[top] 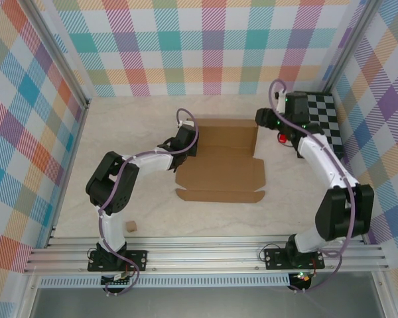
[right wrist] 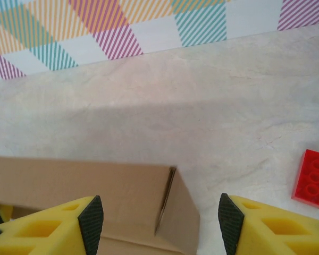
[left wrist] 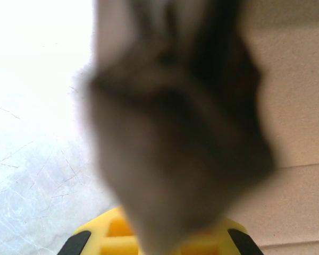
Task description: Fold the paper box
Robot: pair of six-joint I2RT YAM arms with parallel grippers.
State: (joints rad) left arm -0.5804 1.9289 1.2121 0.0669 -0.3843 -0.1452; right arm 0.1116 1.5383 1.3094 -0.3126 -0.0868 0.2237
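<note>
The paper box (top: 220, 177) is plain brown cardboard lying mid-table, its front panels flat and its back part (top: 223, 134) folded up into walls. My left gripper (top: 183, 143) sits at the box's left edge, shut. In the left wrist view a blurred grey-brown flap (left wrist: 175, 138) rises from between the yellow fingers (left wrist: 103, 239), with flat cardboard (left wrist: 297, 106) to the right. My right gripper (top: 268, 120) hovers at the box's back right corner. It stands open in the right wrist view (right wrist: 160, 212), and the folded corner (right wrist: 173, 207) is below the pads without touching them.
A red brick (right wrist: 311, 178) lies on the table just right of the right gripper, and shows in the top view too (top: 282, 138). A black-and-white checkered board (top: 326, 119) fills the back right corner. A tiny tan cube (top: 131, 226) rests near the left arm's base. Plaid walls enclose the table.
</note>
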